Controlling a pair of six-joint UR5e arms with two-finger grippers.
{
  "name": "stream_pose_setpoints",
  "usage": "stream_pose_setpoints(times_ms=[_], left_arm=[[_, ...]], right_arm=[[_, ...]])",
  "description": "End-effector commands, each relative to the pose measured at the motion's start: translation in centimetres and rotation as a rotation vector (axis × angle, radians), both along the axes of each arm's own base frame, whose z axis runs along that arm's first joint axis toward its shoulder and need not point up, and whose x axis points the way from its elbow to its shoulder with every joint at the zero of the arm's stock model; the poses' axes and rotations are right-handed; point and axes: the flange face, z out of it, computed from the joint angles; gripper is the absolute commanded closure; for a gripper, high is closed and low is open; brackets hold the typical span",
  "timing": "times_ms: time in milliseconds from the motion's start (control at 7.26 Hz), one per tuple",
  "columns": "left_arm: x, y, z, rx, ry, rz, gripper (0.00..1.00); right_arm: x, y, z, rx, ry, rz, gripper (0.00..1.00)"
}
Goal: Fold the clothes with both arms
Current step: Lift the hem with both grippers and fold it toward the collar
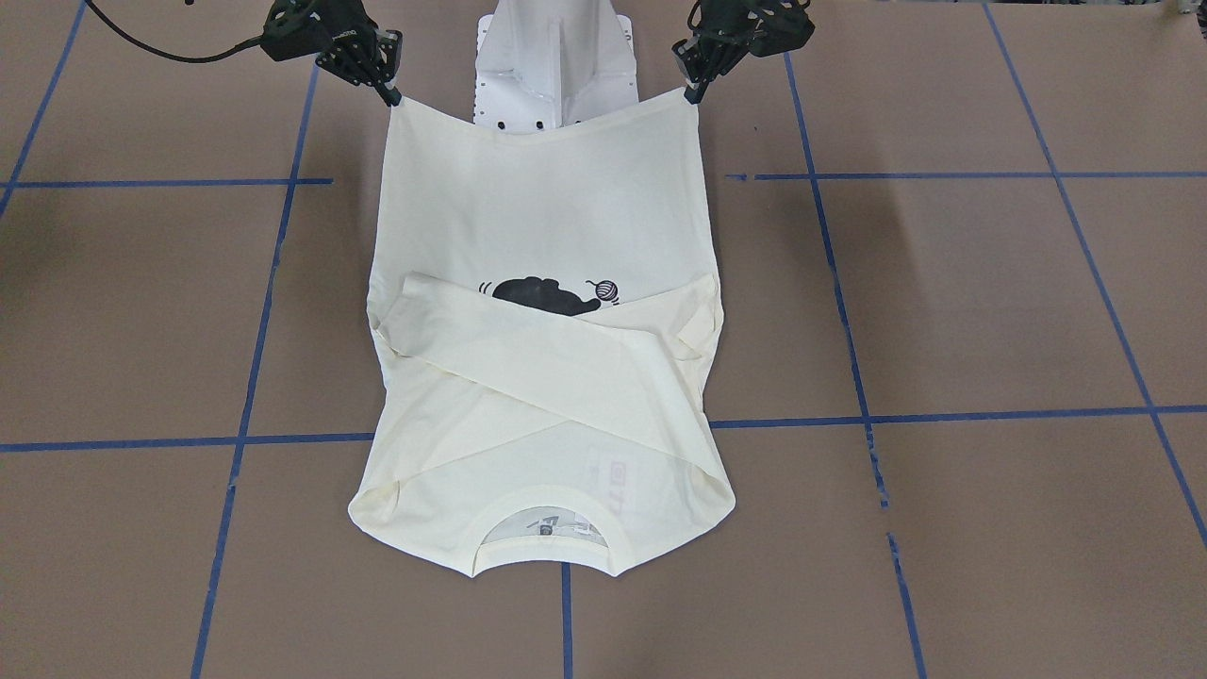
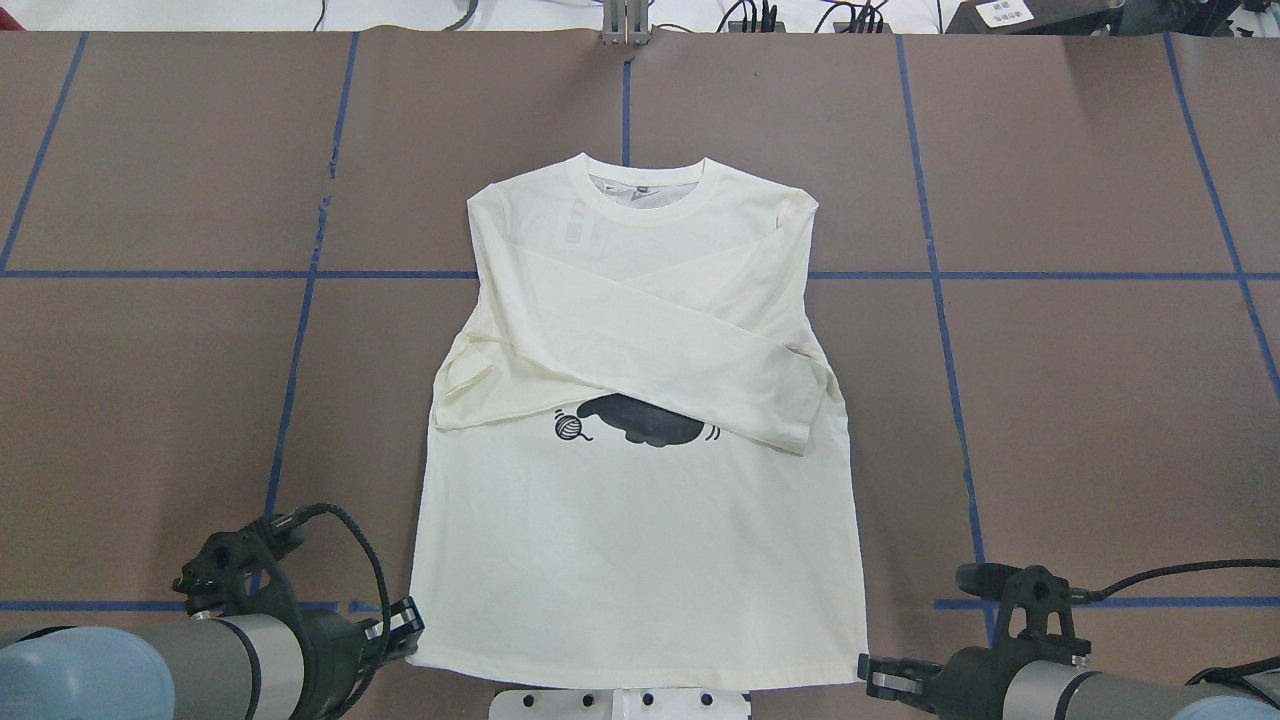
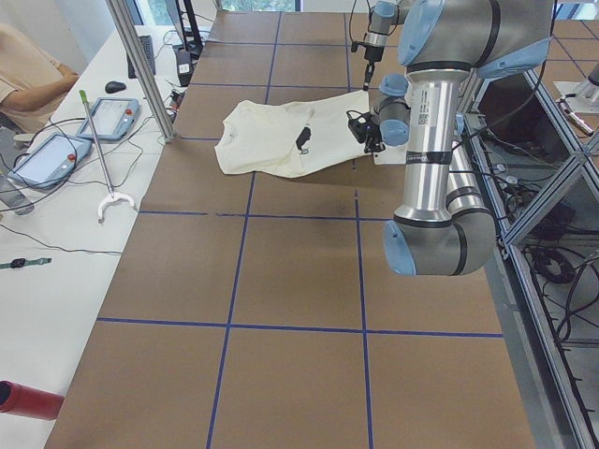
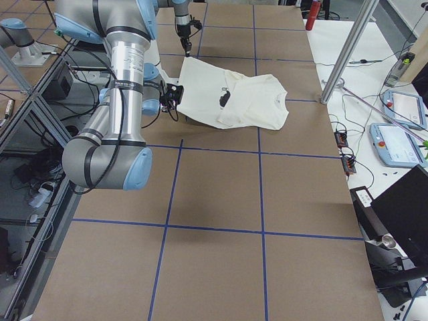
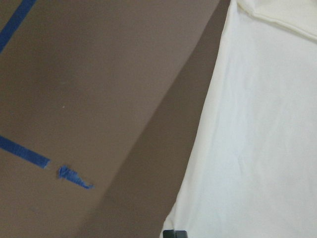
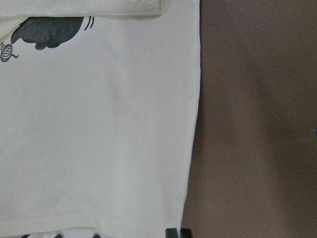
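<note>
**Item:** T-shirt [image 2: 640, 560], cream-white, long-sleeved.

**Position:** It is lying front-up in the middle of the tabletop [image 2: 150, 400]. The collar [image 2: 645, 190] is pointing away from the robot and the hem [image 1: 547, 127] is sitting nearest it. The sleeves [image 2: 650, 340] are lying crossed over the chest and are covering part of the black cat print [image 2: 645, 420].

**Left tool** [image 1: 696, 92]: It is clenching the hem corner on its own side, fingertips pinched to a point on the cloth.

**Right tool** [image 1: 391, 94]: It is likewise clenching the opposite hem corner. In the front-facing view both corners are sitting raised and the hem is sagging in a shallow curve between them, in front of the white pedestal [image 1: 556, 66].

**Handling, as judged:**
- The fabric is looking thin, light and limp, so it is likely to be draping and creasing rather than holding any shape.
- Nothing here is looking fragile or slippery.
- The crossed sleeves are lying loose and may be sliding off the chest if the hem is being carried over quickly or unevenly.

**Where to hold, as judged:** The two hem corners are serving as the sensible points. Each pinch should be taking both layers, and the two holds should be staying level and apart so the edge is staying stretched.
</note>
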Motion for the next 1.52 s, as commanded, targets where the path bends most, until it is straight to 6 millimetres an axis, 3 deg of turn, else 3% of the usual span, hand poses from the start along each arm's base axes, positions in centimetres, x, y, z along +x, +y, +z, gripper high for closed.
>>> stream_pose_setpoints(times_ms=[0, 138, 276, 413, 551, 827, 964, 1102, 1378], left_arm=[[-1.7, -2.1, -1.7, 0.011, 0.036, -0.052, 1.00], [-3.9, -7.7, -3.9, 0.116, 0.066, -0.136, 1.00], [-2.5, -13.6, -4.6, 0.176, 0.033, -0.211, 1.00], [-0.4, -19.4, -3.6, 0.206, -0.042, -0.264, 1.00], [-0.2, -24.0, -1.9, 0.229, -0.111, -0.304, 1.00], [-1.2, -30.7, 1.7, 0.255, -0.135, -0.388, 1.00], [-0.1, -33.0, 2.8, 0.255, -0.138, -0.408, 1.00], [1.6, -34.6, 3.5, 0.243, -0.161, -0.410, 1.00], [4.2, -36.7, 7.4, 0.250, -0.150, -0.414, 1.00]], right_arm=[[3.0, -3.7, -1.7, 0.035, -0.025, 0.079, 1.00], [3.5, -6.1, -1.9, 0.093, -0.017, 0.074, 1.00], [2.1, -12.1, -2.8, 0.118, -0.040, 0.090, 1.00], [0.5, -19.0, -3.0, 0.067, -0.046, 0.095, 1.00], [-0.5, -25.0, -1.6, 0.052, 0.010, 0.150, 1.00], [-0.7, -34.9, -2.0, 0.156, 0.180, 0.176, 1.00], [-1.4, -38.2, -1.6, 0.170, 0.232, 0.179, 1.00], [-2.4, -41.5, -1.2, 0.174, 0.270, 0.182, 1.00], [-2.9, -44.8, -0.4, 0.181, 0.316, 0.181, 1.00]])
